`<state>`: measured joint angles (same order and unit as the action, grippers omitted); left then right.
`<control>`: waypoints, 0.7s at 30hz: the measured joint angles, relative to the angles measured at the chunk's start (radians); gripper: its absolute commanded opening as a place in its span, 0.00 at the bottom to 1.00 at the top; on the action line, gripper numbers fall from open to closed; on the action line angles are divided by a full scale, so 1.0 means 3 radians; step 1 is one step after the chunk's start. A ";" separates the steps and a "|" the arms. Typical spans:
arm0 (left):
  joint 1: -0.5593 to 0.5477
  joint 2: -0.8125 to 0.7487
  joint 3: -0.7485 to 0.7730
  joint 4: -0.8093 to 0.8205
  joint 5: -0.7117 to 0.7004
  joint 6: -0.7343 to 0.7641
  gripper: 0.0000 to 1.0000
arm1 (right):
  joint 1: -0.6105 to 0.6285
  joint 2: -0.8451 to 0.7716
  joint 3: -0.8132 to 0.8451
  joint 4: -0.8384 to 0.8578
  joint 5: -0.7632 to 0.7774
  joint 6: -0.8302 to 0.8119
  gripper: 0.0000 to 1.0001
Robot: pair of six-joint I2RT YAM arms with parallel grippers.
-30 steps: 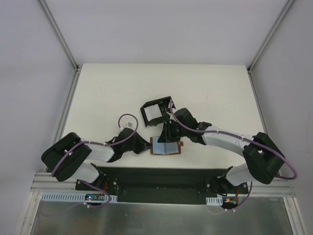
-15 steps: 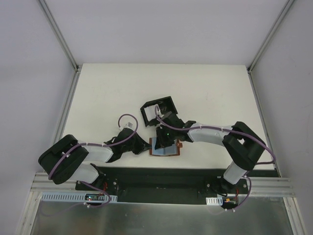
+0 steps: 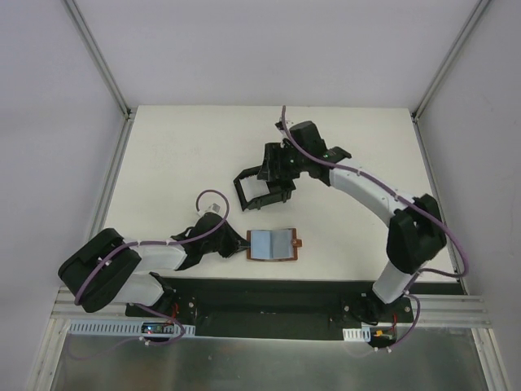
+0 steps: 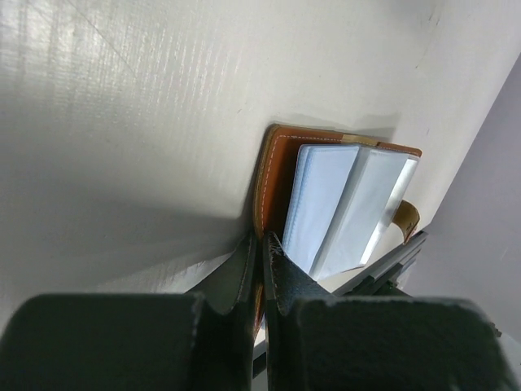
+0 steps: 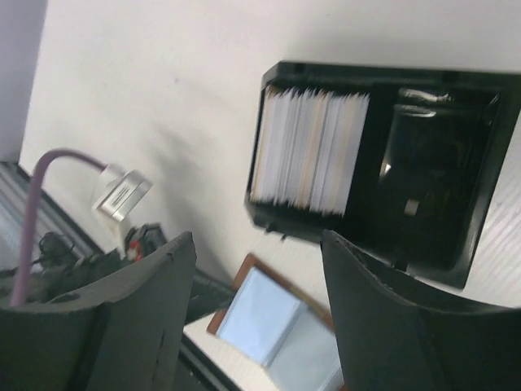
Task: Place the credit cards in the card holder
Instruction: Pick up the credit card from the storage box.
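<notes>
**Empty fingers over the box, more cards to fetch**

The right fingers (image 3: 275,177) hang just above the black box (image 5: 383,75). They are spread wide and hold nothing. One half of the black box has a stack (image 5: 305,151) of cards standing on edge. The other half looks dark and bare.

The brown wallet (image 4: 273,179) lies open on the bench (image 3: 179,163), near the box but not touching it. Pale blue plastic sleeves (image 4: 326,204) lie in it. The left fingers (image 4: 269,273) are clenched on the wallet's leather edge and pin it down.

So the job looks partly done. Some cards are in the box and some are in the wallet. This looks like the gap between two cards.

Next, the right arm should go down to the box. A card is thin and flat, so the fingers must catch it by its edge. It should slide out of the box while the left fingers keep the wallet from moving. Then it must go into a sleeve of the wallet.

The bench is white, smooth and a bit shiny. Plain pale walls (image 3: 244,49) stand around it, with metal rails (image 3: 98,57) in the corners. The arms are fixed to a black plate (image 3: 260,297) at the near edge.
</notes>
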<state>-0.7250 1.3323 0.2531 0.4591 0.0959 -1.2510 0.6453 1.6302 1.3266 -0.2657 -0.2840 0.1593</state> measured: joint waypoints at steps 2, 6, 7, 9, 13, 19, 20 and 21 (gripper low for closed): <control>0.0000 -0.0043 0.0015 -0.0080 -0.0013 0.0033 0.00 | -0.0064 0.0320 0.0276 -0.0109 -0.0011 -0.0064 0.68; -0.0001 -0.0118 0.0045 -0.0230 -0.0051 0.0089 0.00 | -0.0117 0.0870 0.0670 -0.0301 -0.0032 -0.0160 0.70; -0.0001 -0.0142 0.0047 -0.0263 -0.0064 0.0107 0.00 | -0.0128 0.0961 0.0721 -0.0331 -0.0041 -0.0174 0.71; -0.0001 -0.0182 0.0047 -0.0318 -0.0083 0.0123 0.00 | -0.0155 0.1142 0.0819 -0.0389 -0.0067 -0.0197 0.72; -0.0001 -0.0224 0.0047 -0.0381 -0.0093 0.0144 0.00 | -0.0221 0.1368 0.0938 -0.0454 -0.0160 -0.0214 0.73; -0.0001 -0.0228 0.0060 -0.0413 -0.0094 0.0160 0.00 | -0.0263 0.1503 0.0993 -0.0445 -0.0342 -0.0211 0.74; -0.0001 -0.0224 0.0066 -0.0418 -0.0094 0.0167 0.00 | -0.0263 0.1525 0.1006 -0.0446 -0.0384 -0.0211 0.74; -0.0001 -0.0215 0.0072 -0.0422 -0.0093 0.0173 0.00 | -0.0261 0.1546 0.1010 -0.0435 -0.0418 -0.0211 0.74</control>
<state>-0.7254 1.2678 0.2749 0.3325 0.0681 -1.1992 0.5671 2.0941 1.6295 -0.3962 -0.4095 0.0959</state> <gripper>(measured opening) 0.008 0.739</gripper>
